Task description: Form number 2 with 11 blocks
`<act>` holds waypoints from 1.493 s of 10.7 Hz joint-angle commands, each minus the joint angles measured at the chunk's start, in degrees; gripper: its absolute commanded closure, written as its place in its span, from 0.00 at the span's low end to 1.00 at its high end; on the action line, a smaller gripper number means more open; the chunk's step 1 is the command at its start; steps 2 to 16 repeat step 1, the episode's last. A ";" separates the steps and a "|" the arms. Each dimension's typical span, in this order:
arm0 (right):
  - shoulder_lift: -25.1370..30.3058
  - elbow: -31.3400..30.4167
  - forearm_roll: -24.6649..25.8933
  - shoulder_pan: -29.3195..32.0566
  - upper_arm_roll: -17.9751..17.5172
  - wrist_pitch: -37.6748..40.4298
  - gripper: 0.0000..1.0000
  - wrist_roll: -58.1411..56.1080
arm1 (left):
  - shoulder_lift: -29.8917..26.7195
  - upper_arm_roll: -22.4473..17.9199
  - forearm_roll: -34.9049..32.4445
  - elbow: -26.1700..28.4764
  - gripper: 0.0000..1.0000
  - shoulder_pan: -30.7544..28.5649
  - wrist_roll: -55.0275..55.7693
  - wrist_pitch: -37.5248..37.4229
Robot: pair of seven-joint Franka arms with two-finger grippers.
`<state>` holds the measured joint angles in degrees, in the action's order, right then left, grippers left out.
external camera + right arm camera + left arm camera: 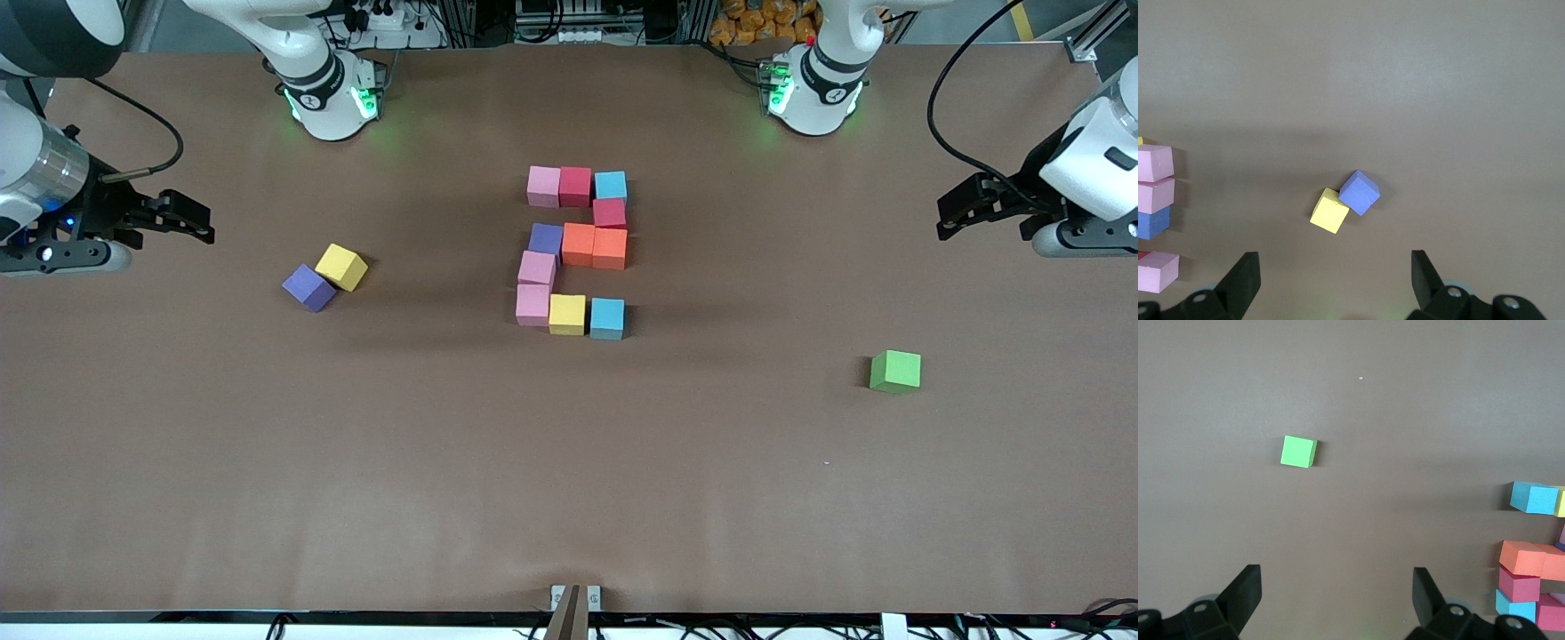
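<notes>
Eleven small matte foam cubes lie at the middle of the brown table (pixel 267 462), well clear of every edge, forming the blocky multicoloured digit 2 (pixel 574 252), which reads upright from the front camera.

Ordered from the front-camera edge toward the edge where the arm bases stand:

1. Green foam cube (pixel 895 371): alone, toward the left arm's end, nearer to the front camera than every other cube.
2. Digit, nearest row: pink cube (pixel 532 304), yellow cube (pixel 567 314), light blue cube (pixel 607 318), touching side by side.
3. Second row: one pink cube (pixel 537 268), slightly turned, on the right arm's side of the digit.
4. Loose pair toward the right arm's end: purple foam cube (pixel 308 287) and yellow foam cube (pixel 341 267), touching, both turned at an angle, well apart from the digit.
5. Middle row: purple cube (pixel 546 239), then two orange cubes (pixel 594 246).
6. Fourth row: one red cube (pixel 609 213), on the left arm's side.
7. Farthest row: pink cube (pixel 543 186), red cube (pixel 575 186), light blue cube (pixel 611 186).

Left gripper (pixel 946 219): over the left arm's end of the table, fingers spread wide, nothing between them. The arm waits.

Right gripper (pixel 204 224): over the right arm's end, fingers spread wide, holding nothing. The arm waits
</notes>
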<state>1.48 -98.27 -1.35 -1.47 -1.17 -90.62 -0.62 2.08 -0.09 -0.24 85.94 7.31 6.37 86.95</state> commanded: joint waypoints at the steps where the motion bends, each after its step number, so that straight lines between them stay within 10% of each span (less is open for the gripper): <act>1: 1.77 -1.49 -0.50 -0.29 0.02 0.27 0.00 0.97 | 0.30 -0.61 0.59 -1.39 0.00 0.42 -0.74 -1.52; 16: 1.77 -1.49 -0.50 -0.29 0.02 0.27 0.00 0.97 | 0.30 -0.61 0.59 -1.39 0.00 0.42 -0.74 -1.52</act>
